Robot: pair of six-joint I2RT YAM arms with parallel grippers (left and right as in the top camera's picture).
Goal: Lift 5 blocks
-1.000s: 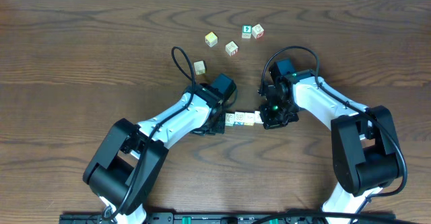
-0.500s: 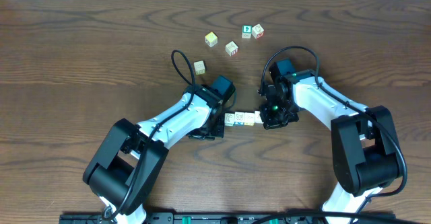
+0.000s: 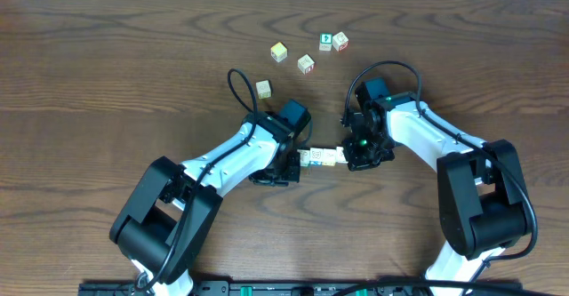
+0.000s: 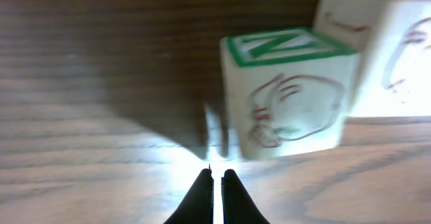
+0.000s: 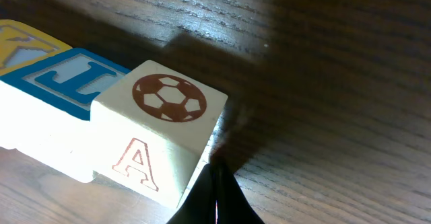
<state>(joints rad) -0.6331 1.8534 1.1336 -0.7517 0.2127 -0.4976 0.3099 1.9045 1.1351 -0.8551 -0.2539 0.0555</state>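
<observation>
Two pairs of fingers are doing the work here, both pressed together with nothing between them. The left gripper (image 4: pixel 217 177) is sitting low at the near bottom corner of a green-edged block (image 4: pixel 289 93); whether it is touching is hard to tell. The right gripper (image 5: pixel 217 169) is resting its tips against the lower corner of the football block (image 5: pixel 161 126), the one marked with an A. Between the arms a short row (image 3: pixel 320 157) is lying on the wooden table (image 3: pixel 107 83). It appears to be at least four blocks end to end, with a blue-lettered block (image 5: pixel 60 83) sitting flush beside the football one. The arms are probably getting ready to squeeze the row from its two ends so that it can be raised as one piece. Both contacts are looking off-centre, so each tip should be pushing through the middle of its end face, along one straight line, or the row is likely to swing or buckle. Pressure should be building evenly on both sides, and both wrists should be rising at one rate. Five printed cubes, one red-edged (image 3: pixel 340 40) and one nearer (image 3: pixel 306 63), are lying loose at the far side, so five are not yet gathered.
</observation>
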